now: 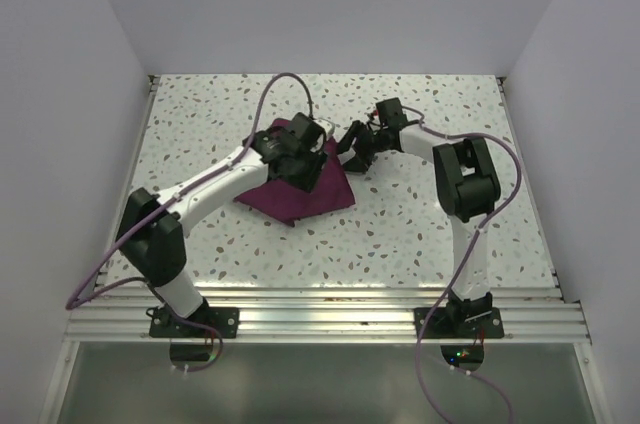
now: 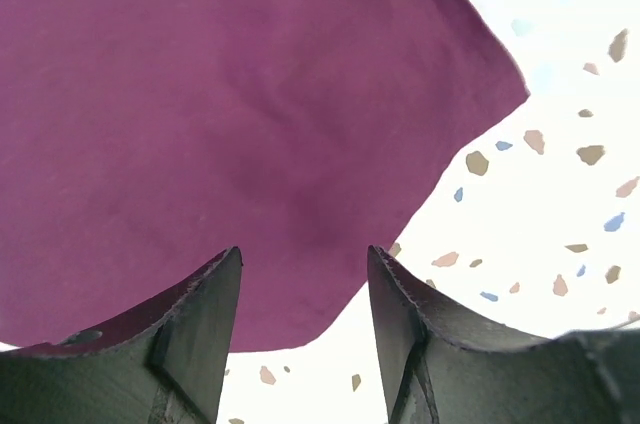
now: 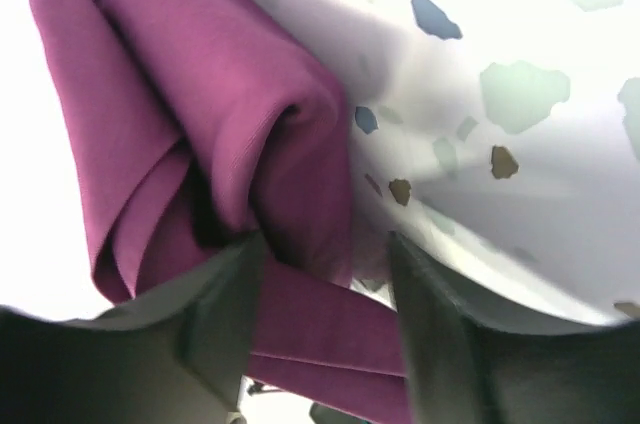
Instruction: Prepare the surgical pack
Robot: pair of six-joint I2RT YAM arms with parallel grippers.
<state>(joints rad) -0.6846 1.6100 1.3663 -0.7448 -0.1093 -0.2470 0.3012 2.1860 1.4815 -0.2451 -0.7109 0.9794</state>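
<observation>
Surgical pack [image 1: 300,194] lies folded mid-counter [image 1: 420,224]. Left gripper [image 2: 303,252] is released, hovering over flat cloth. Right gripper [image 3: 322,244] is spread astride a thick fold, apparently not pinching, but the view's too close to be sure. Risk: the fold snags a finger on lift-off and the layers spring open.

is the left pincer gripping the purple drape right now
No, in the left wrist view the left pincer stands open, and the drape lies flat beyond it, not pinched.
</observation>
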